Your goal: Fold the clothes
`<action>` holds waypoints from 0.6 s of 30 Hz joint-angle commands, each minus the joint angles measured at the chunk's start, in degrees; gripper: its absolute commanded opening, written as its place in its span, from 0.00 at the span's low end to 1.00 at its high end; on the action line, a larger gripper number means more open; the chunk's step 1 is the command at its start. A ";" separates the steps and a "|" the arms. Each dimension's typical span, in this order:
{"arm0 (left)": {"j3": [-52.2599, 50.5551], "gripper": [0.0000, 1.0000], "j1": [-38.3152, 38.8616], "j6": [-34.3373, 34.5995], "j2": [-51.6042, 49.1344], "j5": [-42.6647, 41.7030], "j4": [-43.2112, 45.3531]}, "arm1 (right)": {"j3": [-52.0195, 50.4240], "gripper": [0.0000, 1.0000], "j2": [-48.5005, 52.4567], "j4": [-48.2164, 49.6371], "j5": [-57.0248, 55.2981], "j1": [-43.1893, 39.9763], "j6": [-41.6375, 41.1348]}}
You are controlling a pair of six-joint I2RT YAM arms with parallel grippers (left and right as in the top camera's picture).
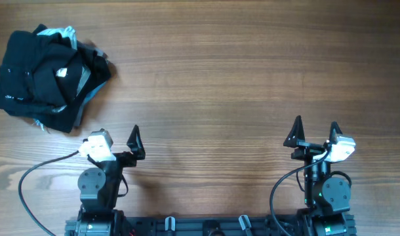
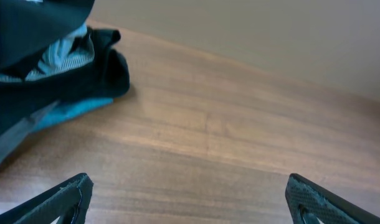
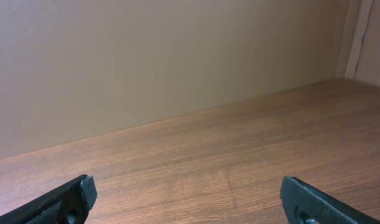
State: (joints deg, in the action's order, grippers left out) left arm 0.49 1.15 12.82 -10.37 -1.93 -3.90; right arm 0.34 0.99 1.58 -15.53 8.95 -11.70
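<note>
Both pincers sat at the near edge with fingers spread wide and nothing between them: the left pincer [image 1: 118,139] [image 2: 189,186] toward the left and the right pincer [image 1: 316,131] [image 3: 187,186] toward the right, well apart from each other. Under them stretched the brown wood-grain counter [image 1: 239,78], running back to a plain beige wall [image 3: 146,56]. A crumpled pile of clothes [image 1: 46,72] [image 2: 47,62], mostly black, lay unfolded at the far left of the counter, beyond the left pincer and clear of its fingers. Light-blue fabric [image 2: 71,111] poked out at the pile's near edge, with a striped pale piece [image 2: 62,57] tucked among the black folds.
</note>
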 commanded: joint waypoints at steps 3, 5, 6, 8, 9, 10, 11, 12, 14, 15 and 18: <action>-0.15 1.00 0.39 1.97 -1.75 0.46 -0.24 | -0.04 1.00 -0.57 0.26 -0.98 0.02 -0.33; -0.13 1.00 0.39 5.77 -1.73 -1.51 3.41 | -0.04 1.00 -0.57 0.26 -0.98 0.02 -0.31; -0.13 1.00 0.39 6.10 -1.75 -2.60 4.72 | -0.04 1.00 -0.59 0.26 -0.98 0.02 -0.33; -0.13 1.00 0.39 5.31 -1.70 -2.71 10.40 | -0.04 1.00 -0.83 0.28 -0.96 -0.13 -0.35; -0.13 1.00 0.39 4.74 -1.70 -2.73 12.61 | -0.04 1.00 -0.83 0.28 -0.98 -0.61 -0.33; -0.13 1.00 0.42 4.13 -1.68 -3.02 14.10 | -0.04 1.00 -0.83 0.26 -0.98 -1.33 -0.33; -0.13 1.00 0.42 4.15 -1.68 -3.72 15.13 | -0.02 1.00 -0.83 0.28 -0.96 -2.14 -0.35; -0.13 1.00 0.42 4.17 -1.68 -4.72 16.22 | -0.02 1.00 -0.83 0.26 -0.96 -3.58 -0.31; -0.13 1.00 0.42 4.17 -1.68 -6.19 18.69 | -0.02 1.00 -0.83 0.26 -0.96 -7.04 -0.35; -0.13 1.00 0.42 4.22 -1.68 -6.67 19.63 | -0.02 1.00 -0.85 0.26 -0.96 -8.33 -0.33; -0.13 1.00 0.39 4.13 -1.68 -7.23 21.75 | -0.02 1.00 -0.83 0.28 -0.94 -9.94 -0.33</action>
State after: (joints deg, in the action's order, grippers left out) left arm 0.36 1.15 16.86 -12.16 -7.33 16.99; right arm 0.34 0.97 1.58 -15.53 0.14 -11.70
